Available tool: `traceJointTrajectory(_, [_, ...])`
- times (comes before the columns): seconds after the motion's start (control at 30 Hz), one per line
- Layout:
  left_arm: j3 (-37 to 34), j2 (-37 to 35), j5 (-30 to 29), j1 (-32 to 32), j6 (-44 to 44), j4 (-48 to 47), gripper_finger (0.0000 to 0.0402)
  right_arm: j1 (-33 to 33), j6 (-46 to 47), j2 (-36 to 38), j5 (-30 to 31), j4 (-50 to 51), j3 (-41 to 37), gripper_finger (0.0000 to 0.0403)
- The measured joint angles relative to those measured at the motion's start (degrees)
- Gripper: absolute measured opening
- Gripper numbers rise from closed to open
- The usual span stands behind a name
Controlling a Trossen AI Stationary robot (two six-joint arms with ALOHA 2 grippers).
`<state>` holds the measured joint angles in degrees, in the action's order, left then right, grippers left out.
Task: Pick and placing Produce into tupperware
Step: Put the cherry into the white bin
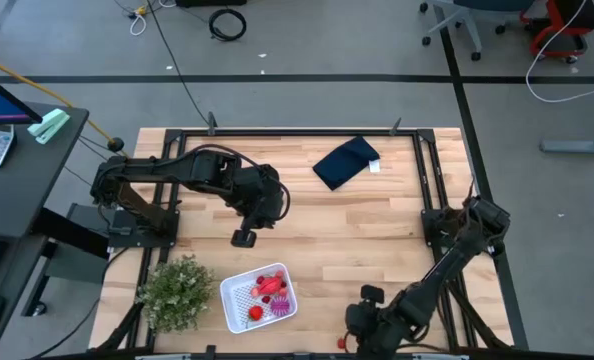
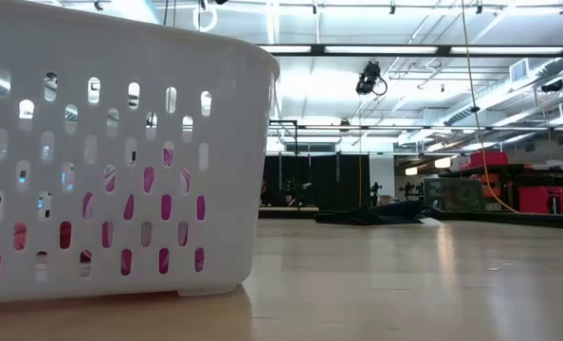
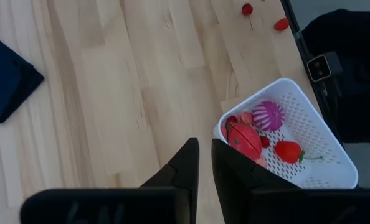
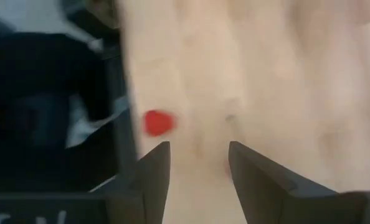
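Observation:
The white tupperware (image 1: 235, 300) stands near the table's near edge. It holds a large red strawberry-like fruit (image 3: 244, 138), a spiky magenta piece (image 3: 270, 115) and a smaller red fruit (image 3: 288, 151). Two small red fruits (image 3: 247, 9) (image 3: 281, 24) lie on the bare wood to the tupperware's right, close to the near edge. My right gripper (image 4: 197, 165) hangs open just above one of them (image 4: 158, 122), which lies a little off the gap between its fingers. My left gripper (image 1: 244, 237) hovers shut and empty over the table's middle, on the far side of the tupperware.
A green bushy plant (image 1: 177, 290) stands left of the tupperware. A folded navy cloth (image 1: 345, 162) lies at the far side of the table. A dark frame rail (image 4: 119, 93) runs along the table's edge beside the right gripper. Bare wood lies between the two arms.

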<state>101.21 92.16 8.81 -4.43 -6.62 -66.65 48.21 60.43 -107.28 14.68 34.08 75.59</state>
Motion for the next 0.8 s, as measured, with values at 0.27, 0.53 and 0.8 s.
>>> traceJointTrajectory(0.27, [0.00,0.04,-0.01,0.00,3.88,0.80,0.0052,-0.60,0.03,-3.69,-1.16,3.55,0.00,0.0172])
traceJointTrajectory(0.53, [0.00,0.04,-0.01,0.00,4.01,0.82,0.0051,-0.58,2.78,-4.26,-2.04,3.49,0.00,0.0172])
traceJointTrajectory(0.8, [0.00,0.04,-0.01,0.00,3.99,0.81,0.0048,-0.42,6.06,-4.26,-1.95,3.20,-2.11,0.0172])
